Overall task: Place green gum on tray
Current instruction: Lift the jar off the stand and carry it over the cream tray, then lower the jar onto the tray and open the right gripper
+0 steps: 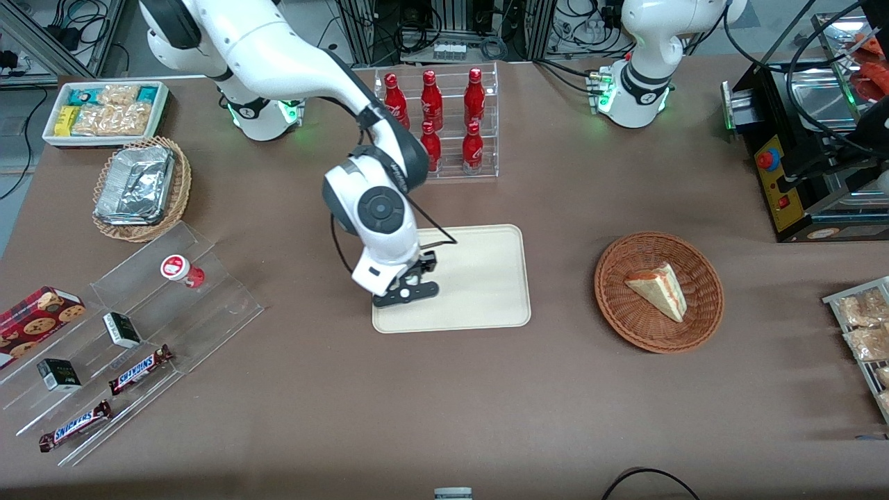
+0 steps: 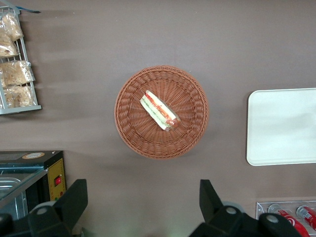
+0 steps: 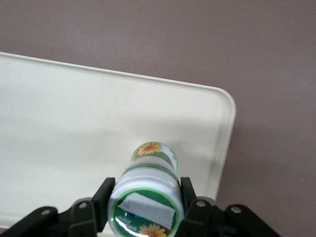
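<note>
My right gripper (image 3: 146, 193) is shut on the green gum (image 3: 150, 170), a white bottle with a green-and-yellow sunflower label, one finger on each side of its lid end. The bottle's base points down at the cream tray (image 3: 74, 113), close to one rounded corner. I cannot tell whether the base touches the tray. In the front view the gripper (image 1: 406, 288) is over the tray (image 1: 479, 278), at the corner nearest the camera toward the working arm's end. The gum is hidden under the hand there. The tray's edge also shows in the left wrist view (image 2: 281, 126).
A red-labelled bottle (image 1: 182, 269) stands on a clear stepped stand with Snickers bars (image 1: 139, 368). A rack of red bottles (image 1: 436, 121) stands farther from the camera than the tray. A wicker basket (image 1: 625, 312) holding a sandwich lies toward the parked arm's end.
</note>
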